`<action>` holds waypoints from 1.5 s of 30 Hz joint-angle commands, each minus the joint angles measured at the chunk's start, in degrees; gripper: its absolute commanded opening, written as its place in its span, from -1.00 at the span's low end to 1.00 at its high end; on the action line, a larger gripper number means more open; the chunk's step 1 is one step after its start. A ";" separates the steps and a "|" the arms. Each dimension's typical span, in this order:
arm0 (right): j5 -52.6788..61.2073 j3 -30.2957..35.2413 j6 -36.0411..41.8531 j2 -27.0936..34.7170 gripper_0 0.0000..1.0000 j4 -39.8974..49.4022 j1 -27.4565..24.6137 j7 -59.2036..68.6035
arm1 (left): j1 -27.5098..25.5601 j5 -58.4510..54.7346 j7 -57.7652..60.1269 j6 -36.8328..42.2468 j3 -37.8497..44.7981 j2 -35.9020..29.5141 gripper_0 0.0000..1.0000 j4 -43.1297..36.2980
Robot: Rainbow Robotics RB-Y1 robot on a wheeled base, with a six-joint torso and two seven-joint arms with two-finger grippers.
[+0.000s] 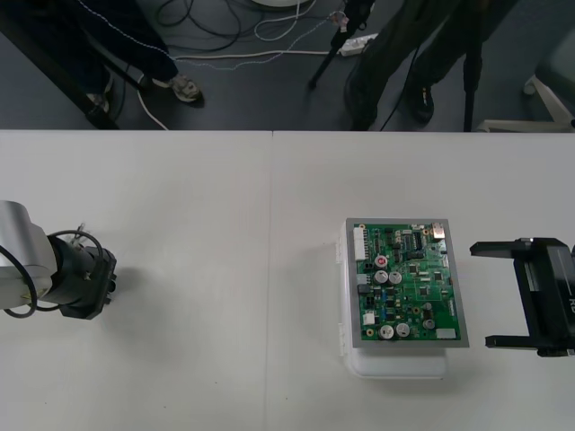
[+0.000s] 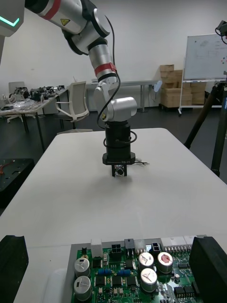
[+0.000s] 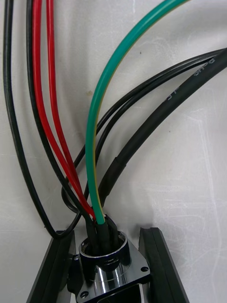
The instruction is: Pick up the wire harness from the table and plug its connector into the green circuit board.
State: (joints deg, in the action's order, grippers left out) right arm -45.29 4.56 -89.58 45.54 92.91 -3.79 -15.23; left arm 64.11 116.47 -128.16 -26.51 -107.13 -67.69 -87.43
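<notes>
1. Several thin wires of the harness [image 3: 93, 156], red, black and green, rise from its round metal socket [image 3: 105, 255], which is clamped between the black fingers [image 3: 56, 265] of the left gripper [image 3: 105, 234].
2. That gripper points down at the table [image 1: 225, 269] at the front view's left edge, well apart from the board.
3. Right of centre, the green circuit board [image 1: 409, 283] lies on its white base [image 1: 395, 366].
4. Just right of the board hangs the right gripper [image 1: 494, 294], jaws spread wide and holding nothing.
</notes>
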 commanded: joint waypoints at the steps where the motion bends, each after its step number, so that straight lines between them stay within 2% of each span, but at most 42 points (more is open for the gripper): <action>1: 1.08 -0.95 -0.42 1.83 1.00 2.10 1.07 -2.00 | 1.80 -1.42 -2.36 2.51 -0.63 0.28 -1.00 0.59; 8: 1.00 -1.04 -0.42 1.92 1.00 2.36 0.81 -2.44 | 1.80 -5.02 -2.01 1.98 1.13 -1.57 -1.00 -0.11; 18: 1.17 -0.95 -0.42 2.01 1.00 2.36 0.81 -2.44 | 1.80 -15.22 -1.83 -6.28 7.46 -3.41 -1.00 0.68; 35: 2.40 -0.78 -0.42 3.15 1.00 2.36 0.37 -2.09 | 1.45 -31.39 -0.34 -14.19 19.59 -6.23 -1.00 -1.16; 38: 2.49 -0.78 -0.42 3.41 1.00 2.27 0.37 -2.09 | -0.13 -34.46 0.19 -14.36 22.58 -6.66 -1.00 -1.16; 45: 2.49 -0.16 -0.42 3.68 1.00 2.27 0.10 -2.09 | -9.09 -39.39 1.77 -19.81 37.25 -7.02 -1.00 -0.29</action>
State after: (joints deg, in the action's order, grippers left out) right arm -43.81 4.27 -89.58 46.79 93.57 -3.80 -15.24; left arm 59.63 79.57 -128.16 -40.23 -78.12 -71.95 -87.83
